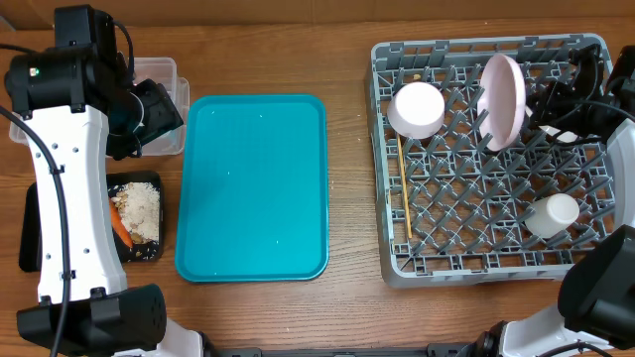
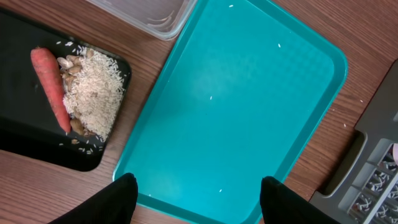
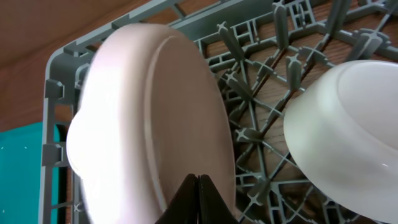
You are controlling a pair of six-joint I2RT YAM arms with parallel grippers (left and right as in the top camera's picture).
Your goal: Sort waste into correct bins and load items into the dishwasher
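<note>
The grey dish rack (image 1: pixel 392 164) holds an upturned white bowl (image 1: pixel 417 109), a pale pink bowl standing on edge (image 1: pixel 503 97), a small white cup (image 1: pixel 551 214) and chopsticks (image 1: pixel 405 193) along its left wall. My right gripper (image 3: pixel 199 186) is shut and empty just in front of the standing bowl (image 3: pixel 143 106); the upturned bowl (image 3: pixel 348 137) is to its left. My left gripper (image 2: pixel 199 202) is open and empty above the teal tray's edge. The black tray (image 1: pixel 139 248) holds the carrot (image 2: pixel 51 87) and beige scraps (image 2: pixel 93 93). The clear tub (image 1: pixel 159 71) is partly behind the left arm. Wrapper and tissue are not visible.
The large teal tray (image 1: pixel 253 188) lies bare between the bins and the rack, with a few crumbs (image 2: pixel 211 97) on it. The left arm's white link (image 1: pixel 69 198) covers part of the black tray. The right arm (image 1: pixel 605 99) hangs over the rack's far right corner.
</note>
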